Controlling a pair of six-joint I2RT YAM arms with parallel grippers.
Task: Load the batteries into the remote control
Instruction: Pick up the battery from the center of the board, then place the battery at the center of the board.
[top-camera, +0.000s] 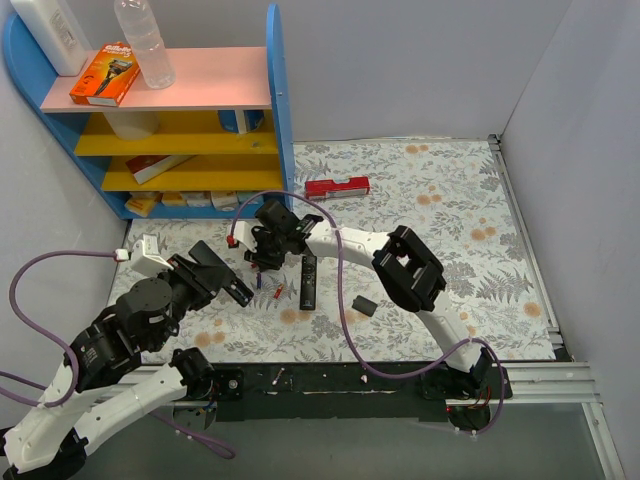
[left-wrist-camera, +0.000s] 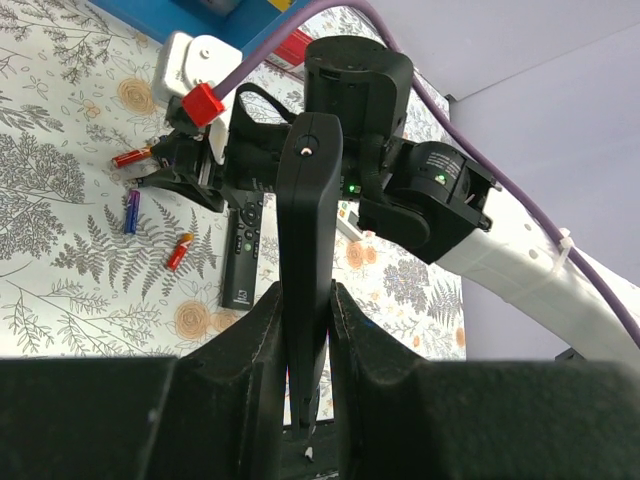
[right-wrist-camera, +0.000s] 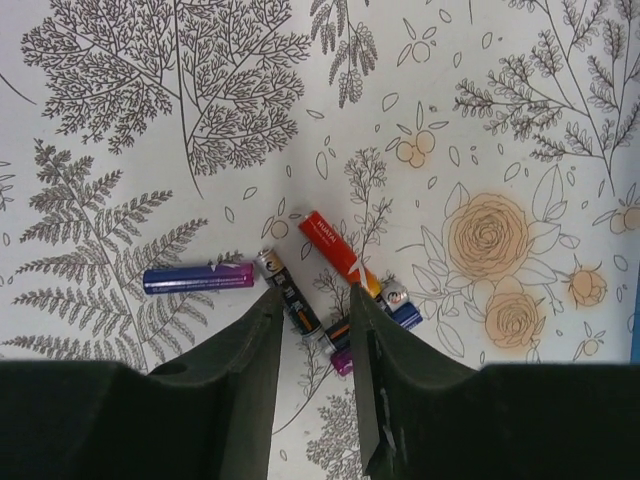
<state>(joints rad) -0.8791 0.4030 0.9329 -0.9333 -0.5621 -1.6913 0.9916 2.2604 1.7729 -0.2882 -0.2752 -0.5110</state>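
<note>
Two arms crowd the left half of the floral mat (top-camera: 450, 220). The left gripper (left-wrist-camera: 303, 295) is clenched on the remote control (left-wrist-camera: 305, 200), and the plain black bar runs out from between its fingers toward the other arm, lifted above the mat. The right arm reaches across from its base with the elbow folded and the wrist turned down at a slant. The right gripper (right-wrist-camera: 312, 300) hangs with its fingers (right-wrist-camera: 250, 370) a little apart, grasping nothing, right over the batteries (right-wrist-camera: 335, 250). Those lie loose on the mat: a blue one off to the left, the rest bunched and touching under the gap. A slim remote (top-camera: 309, 282) lies just beside that gripper, with a small black piece (top-camera: 365, 305) further right. The shelf unit (top-camera: 280, 120) closes off the back-left corner. Open room is on the mat's right half, out to the white walls.
</note>
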